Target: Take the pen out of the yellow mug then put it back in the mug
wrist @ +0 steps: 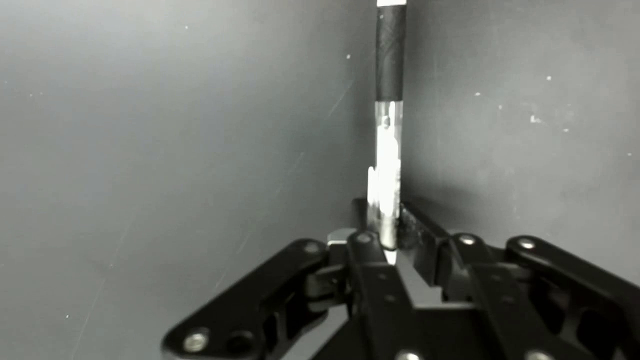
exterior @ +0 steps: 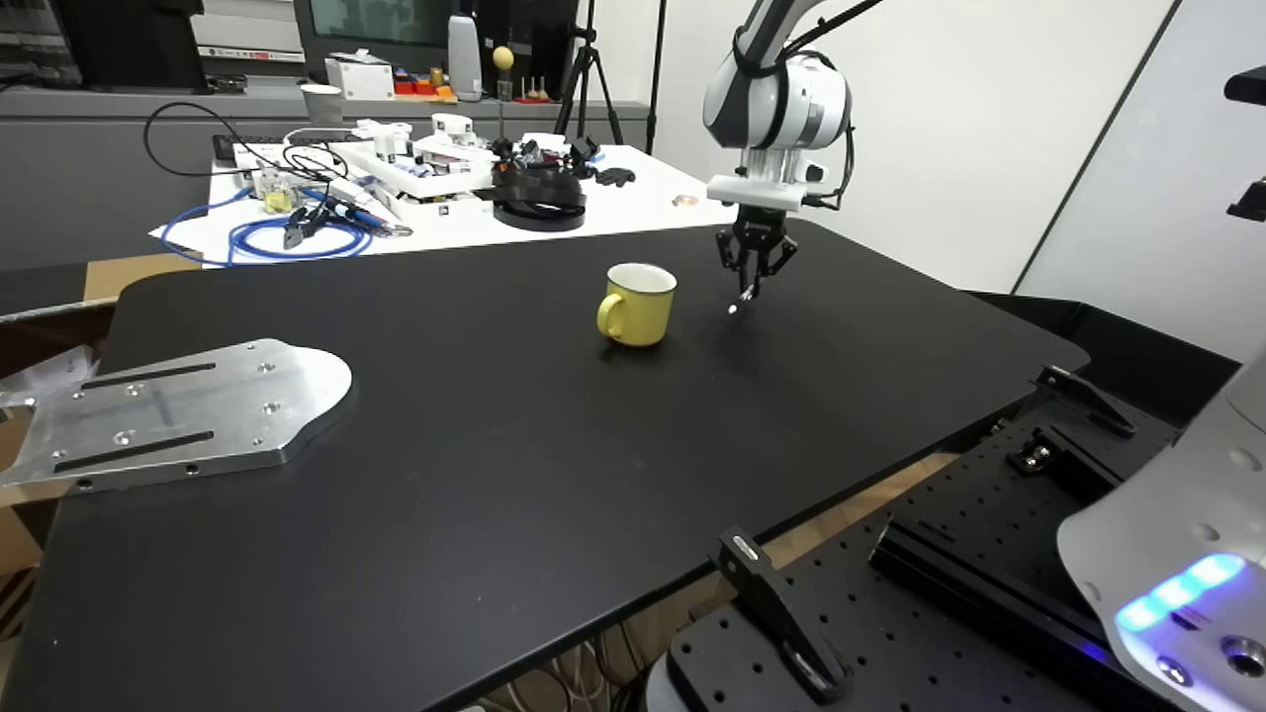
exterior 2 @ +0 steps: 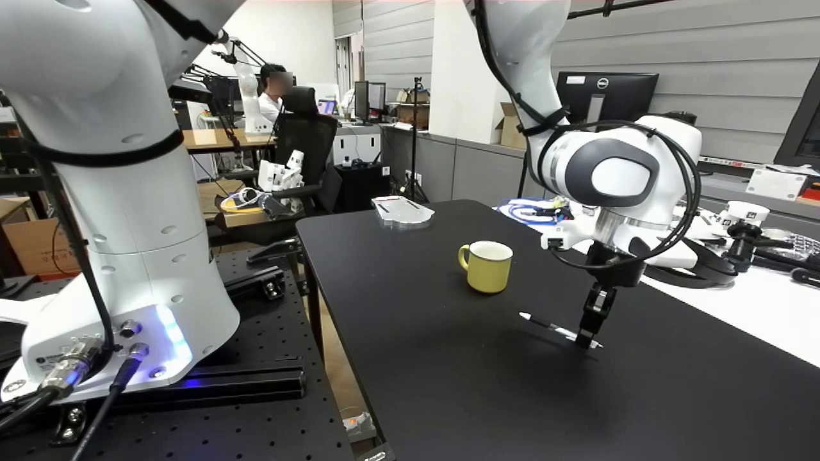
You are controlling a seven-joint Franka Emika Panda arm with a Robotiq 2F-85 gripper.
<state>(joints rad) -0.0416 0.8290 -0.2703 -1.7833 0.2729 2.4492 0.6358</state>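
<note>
1 upright yellow mug (exterior 2: 488, 272) and, apart from it, 1 slim black-and-clear pen (wrist: 389, 127)

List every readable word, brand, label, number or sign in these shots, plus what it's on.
"DELL": logo on the black monitor behind the arm, in an exterior view.
Too small or blurred: white sticker on that monitor; red print on the cardboard box; small marks on the robot base; print on the white strip at the back.
Pen, yellow mug: no readable text.
</note>
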